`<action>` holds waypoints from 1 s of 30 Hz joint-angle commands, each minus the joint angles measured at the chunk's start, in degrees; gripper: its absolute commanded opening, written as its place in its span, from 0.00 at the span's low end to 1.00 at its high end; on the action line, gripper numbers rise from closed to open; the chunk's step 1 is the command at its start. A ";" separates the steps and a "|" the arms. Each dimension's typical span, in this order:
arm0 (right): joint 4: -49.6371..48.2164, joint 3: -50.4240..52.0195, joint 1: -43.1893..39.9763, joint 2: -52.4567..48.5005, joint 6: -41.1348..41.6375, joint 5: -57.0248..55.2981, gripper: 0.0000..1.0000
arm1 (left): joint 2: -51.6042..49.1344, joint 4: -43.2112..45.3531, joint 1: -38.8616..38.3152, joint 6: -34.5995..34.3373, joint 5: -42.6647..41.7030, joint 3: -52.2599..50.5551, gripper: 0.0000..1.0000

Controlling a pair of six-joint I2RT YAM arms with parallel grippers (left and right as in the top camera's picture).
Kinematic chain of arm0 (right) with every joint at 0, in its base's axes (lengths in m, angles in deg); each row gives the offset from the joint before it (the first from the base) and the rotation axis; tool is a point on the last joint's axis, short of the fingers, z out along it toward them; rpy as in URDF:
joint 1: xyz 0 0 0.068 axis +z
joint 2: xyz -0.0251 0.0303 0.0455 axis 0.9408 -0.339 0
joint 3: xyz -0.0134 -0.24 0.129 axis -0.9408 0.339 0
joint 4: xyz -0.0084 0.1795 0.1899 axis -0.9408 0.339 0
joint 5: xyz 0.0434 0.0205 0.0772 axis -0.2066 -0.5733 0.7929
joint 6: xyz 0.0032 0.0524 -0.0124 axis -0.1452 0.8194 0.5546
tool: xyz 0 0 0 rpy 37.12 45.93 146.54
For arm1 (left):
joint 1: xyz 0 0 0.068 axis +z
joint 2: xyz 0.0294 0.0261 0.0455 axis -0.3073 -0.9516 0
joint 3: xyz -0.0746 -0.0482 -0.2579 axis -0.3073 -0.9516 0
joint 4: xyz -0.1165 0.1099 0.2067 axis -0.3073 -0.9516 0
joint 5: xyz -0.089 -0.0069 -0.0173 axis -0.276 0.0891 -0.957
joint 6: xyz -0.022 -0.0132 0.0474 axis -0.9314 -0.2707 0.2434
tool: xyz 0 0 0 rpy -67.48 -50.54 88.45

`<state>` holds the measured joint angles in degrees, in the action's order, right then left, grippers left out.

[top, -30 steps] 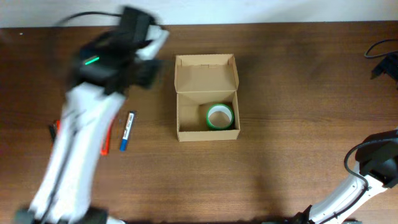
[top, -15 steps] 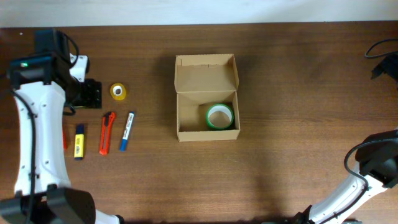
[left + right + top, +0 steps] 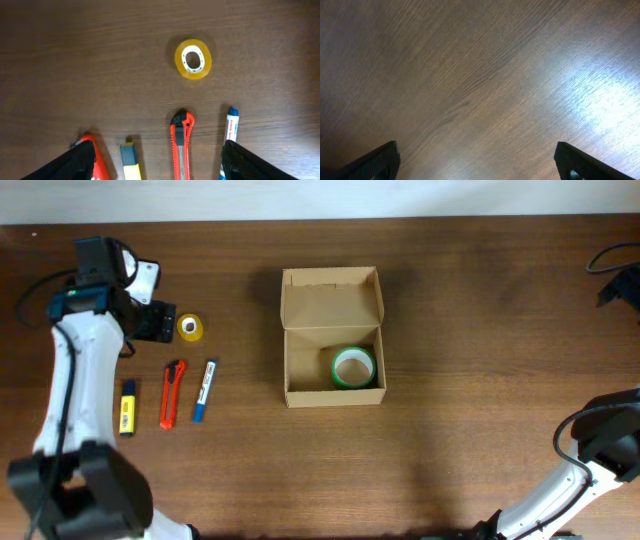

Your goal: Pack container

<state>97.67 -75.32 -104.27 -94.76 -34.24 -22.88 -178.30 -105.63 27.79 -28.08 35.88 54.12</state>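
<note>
Two hands are seen over a brown wooden surface (image 3: pixel 480 300). The left hand (image 3: pixel 158 147) is held above the far left part of it, its fingers (image 3: pixel 75 162) spread wide and nothing gripped between them. The right hand (image 3: pixel 476 155) is spread wide as well; its fingers (image 3: pixel 375 162) are seen at the two lower corners of its own view, with only bare wood below.

The box (image 3: pixel 335 398) is placed at the middle of the surface, well apart from both hands; its lid (image 3: pixel 332 298) is folded back toward the far side, so the inside is laid open. One green tape roll (image 3: pixel 353 367) is laid flat in the near right corner of the box.

A yellow tape roll (image 3: pixel 190 327) is laid flat on the surface just right of the left hand. Nearer than that roll, three items are set side by side and apart from one another: a highlighter (image 3: pixel 127 407) at the left, a red cutter (image 3: pixel 173 393) in the middle and a blue marker (image 3: pixel 204 390) at the right. A further red item (image 3: pixel 96 152) is partly hidden by the left finger in the wrist view; what it is cannot be told.
</note>
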 commanded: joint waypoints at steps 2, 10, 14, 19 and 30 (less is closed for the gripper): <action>-0.02 0.15 -0.07 1.60 0.02 -0.35 0.99 | -8.35 -0.55 -2.78 4.11 -2.62 1.73 0.79; -0.02 0.15 -0.07 1.60 0.02 -0.33 0.99 | -18.67 -3.91 -9.35 8.37 -0.85 13.44 0.76; -0.02 0.15 -0.07 1.60 0.02 -0.33 0.99 | -22.43 -6.38 -10.91 8.66 1.57 20.76 0.75; -0.02 0.15 -0.07 1.60 0.02 -0.33 0.99 | -25.29 -8.57 -10.91 8.76 1.51 25.59 0.75; -0.02 0.15 -0.07 1.60 0.02 -0.33 0.99 | -25.86 -12.83 -10.80 5.73 1.36 25.62 0.71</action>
<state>97.67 -75.32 -104.27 -94.76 -34.26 -22.88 -203.31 -117.66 16.57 -20.96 36.82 78.80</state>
